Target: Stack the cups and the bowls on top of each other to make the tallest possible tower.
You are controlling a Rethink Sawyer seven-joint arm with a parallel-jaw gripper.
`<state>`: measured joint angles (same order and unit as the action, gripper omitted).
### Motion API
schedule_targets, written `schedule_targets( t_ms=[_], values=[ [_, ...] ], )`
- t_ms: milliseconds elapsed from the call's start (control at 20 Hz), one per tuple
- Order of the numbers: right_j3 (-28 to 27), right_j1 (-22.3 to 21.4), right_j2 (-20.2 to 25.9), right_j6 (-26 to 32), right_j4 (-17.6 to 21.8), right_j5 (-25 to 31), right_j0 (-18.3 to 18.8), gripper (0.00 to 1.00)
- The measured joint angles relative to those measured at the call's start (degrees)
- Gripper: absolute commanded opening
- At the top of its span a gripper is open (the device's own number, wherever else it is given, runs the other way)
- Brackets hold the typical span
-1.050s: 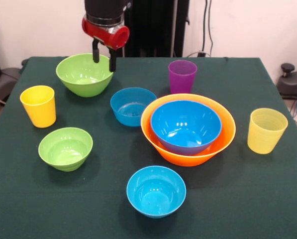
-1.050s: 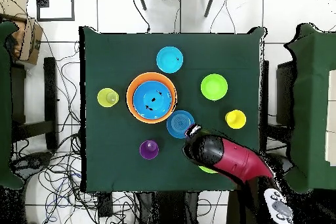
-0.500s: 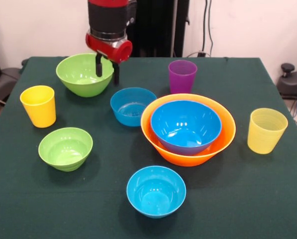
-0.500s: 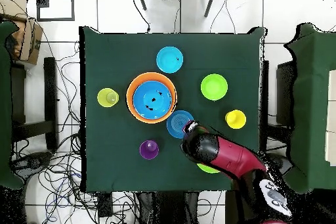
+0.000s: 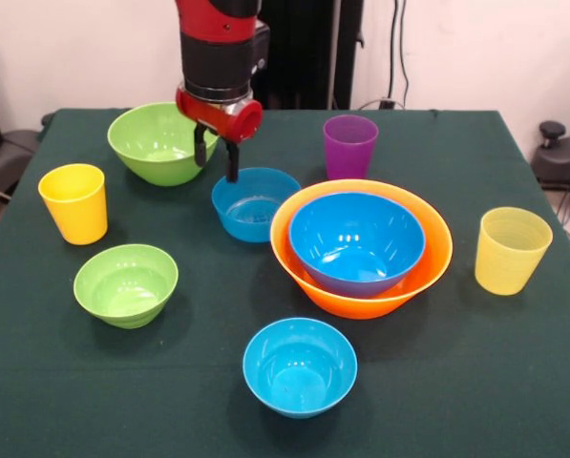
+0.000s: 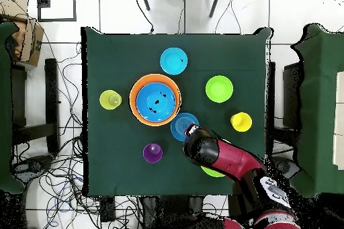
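Observation:
My gripper (image 5: 217, 158) hangs open with nothing between its fingers. It sits between the medium green bowl (image 5: 156, 142) and a small blue bowl (image 5: 255, 203), just above that blue bowl's far left rim. The tower is the orange bowl (image 5: 428, 270) with the large blue bowl (image 5: 356, 240) nested inside it. Standing apart are a purple cup (image 5: 349, 145), a yellow cup (image 5: 74, 202) and a pale ribbed cup (image 5: 511, 250). The small green bowl (image 5: 125, 283) and another small blue bowl (image 5: 299, 365) sit nearer the front. In the overhead view the arm (image 6: 225, 159) covers most of the medium green bowl.
All pieces rest on a dark green tablecloth (image 5: 475, 382). Open cloth lies along the front edge and front right corner. Black chairs (image 6: 30, 112) stand beside the table, and cables trail over the floor (image 6: 60, 166).
The gripper has moved from the medium green bowl's rim, sideways and lower, toward the small blue bowl. It stays open, and no bowl or cup has moved.

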<state>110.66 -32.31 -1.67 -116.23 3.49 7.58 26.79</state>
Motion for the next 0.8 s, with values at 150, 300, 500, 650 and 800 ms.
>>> schedule_targets(
  t_ms=[150,300,500,650,800],
  values=[
    [0.0,0.8,0.4,0.0,0.4,-0.3,0.7,1.0],
    [0.0,1.0,0.8,0.0,0.7,-0.3,1.3,1.0],
    [0.0,0.8,1.0,0.0,0.8,-0.3,1.6,1.0],
    [0.0,0.1,1.1,0.0,0.8,-0.3,1.6,1.0],
    [0.0,-2.0,1.2,0.0,0.8,0.4,1.5,1.0]
  ],
)
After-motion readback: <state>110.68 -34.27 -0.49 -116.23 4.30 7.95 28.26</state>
